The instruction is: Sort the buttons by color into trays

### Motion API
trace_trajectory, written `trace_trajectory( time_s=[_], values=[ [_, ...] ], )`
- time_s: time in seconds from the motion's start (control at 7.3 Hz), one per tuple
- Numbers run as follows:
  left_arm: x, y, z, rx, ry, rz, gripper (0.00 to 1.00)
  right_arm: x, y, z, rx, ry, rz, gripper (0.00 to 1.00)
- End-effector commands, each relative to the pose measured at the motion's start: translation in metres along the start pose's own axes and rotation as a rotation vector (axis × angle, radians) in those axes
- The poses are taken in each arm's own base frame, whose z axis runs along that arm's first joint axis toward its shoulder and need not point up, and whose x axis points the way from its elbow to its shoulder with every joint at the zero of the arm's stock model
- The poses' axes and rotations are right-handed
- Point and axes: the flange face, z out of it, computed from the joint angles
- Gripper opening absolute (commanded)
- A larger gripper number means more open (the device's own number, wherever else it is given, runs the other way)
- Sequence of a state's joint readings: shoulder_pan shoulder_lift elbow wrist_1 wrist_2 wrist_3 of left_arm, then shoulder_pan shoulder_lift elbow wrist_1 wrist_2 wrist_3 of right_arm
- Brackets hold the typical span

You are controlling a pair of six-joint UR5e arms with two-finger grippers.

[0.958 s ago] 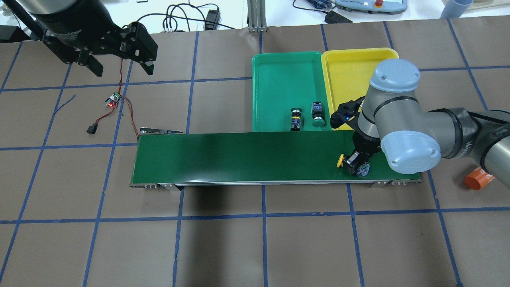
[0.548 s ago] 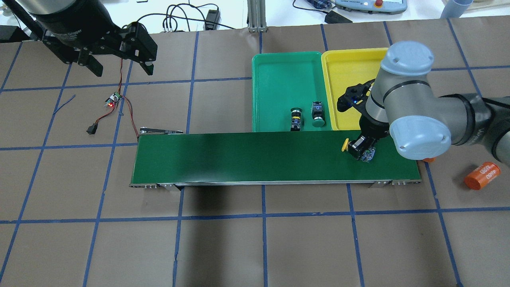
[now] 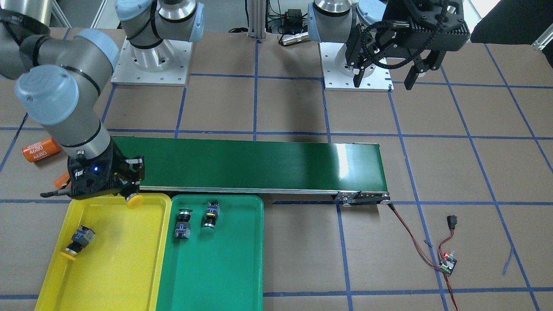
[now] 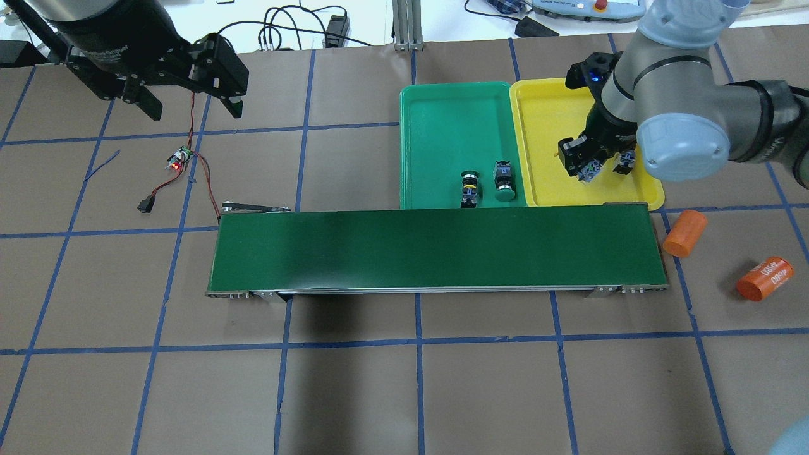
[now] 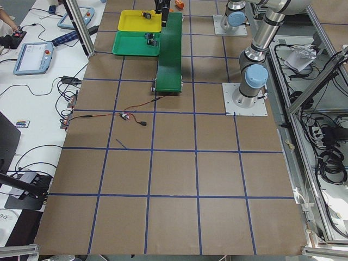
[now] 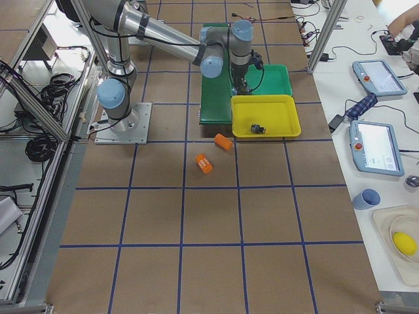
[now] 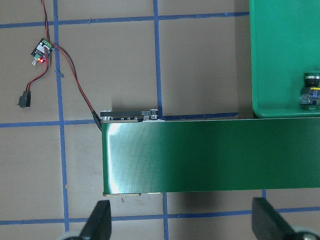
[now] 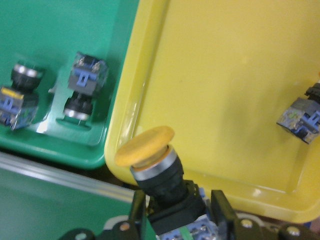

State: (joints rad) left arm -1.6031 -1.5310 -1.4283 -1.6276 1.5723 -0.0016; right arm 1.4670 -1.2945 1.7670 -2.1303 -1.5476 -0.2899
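My right claw (image 8: 175, 214) held a yellow button (image 8: 150, 150), cap over the near rim of the yellow tray (image 8: 225, 65), bare floor ahead, second yellow button (image 8: 300, 117) off right, green tray (image 8: 60, 30) just left, my left claw (image 7: 180, 220) spread wide.

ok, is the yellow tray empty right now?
No, one yellow button lies in the yellow tray, and the right tool holds a second yellow button above the tray.

Left gripper (image 4: 194, 112): at 10 o'clock, raised, jaws wide apart. Right gripper (image 8: 177, 205): at 2 o'clock, wrist down, clamped on yellow button (image 8: 145, 145).
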Motion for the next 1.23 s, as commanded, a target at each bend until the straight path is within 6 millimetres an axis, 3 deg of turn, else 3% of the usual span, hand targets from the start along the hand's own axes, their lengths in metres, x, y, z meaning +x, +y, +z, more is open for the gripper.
trace_trajectory(
  time_s=[0.0,0.27,0.55,0.68,0.82,1.1],
  values=[
    [0.0,0.0,0.0,0.0,0.0,0.0,1.0,0.016,-0.036,0.032,0.038,0.018,0.191,0.0],
    [0.0,0.0,0.0,0.0,0.0,-0.002,1.0,0.037,-0.045,0.053,0.082,0.031,0.316,0.0],
    [0.001,0.0,0.0,0.0,0.0,0.002,1.0,0.046,-0.051,0.08,0.099,0.028,0.363,0.0],
    [0.001,0.0,0.0,0.0,0.0,0.002,1.0,0.047,-0.053,0.082,0.12,0.034,0.375,0.14],
    [0.0,0.0,0.0,0.0,0.0,0.0,1.0,0.049,-0.056,0.077,0.156,0.041,0.394,0.99],
    [0.001,0.0,0.0,0.0,0.0,0.002,1.0,0.048,-0.052,0.057,0.191,0.064,0.396,1.0]
  ],
)
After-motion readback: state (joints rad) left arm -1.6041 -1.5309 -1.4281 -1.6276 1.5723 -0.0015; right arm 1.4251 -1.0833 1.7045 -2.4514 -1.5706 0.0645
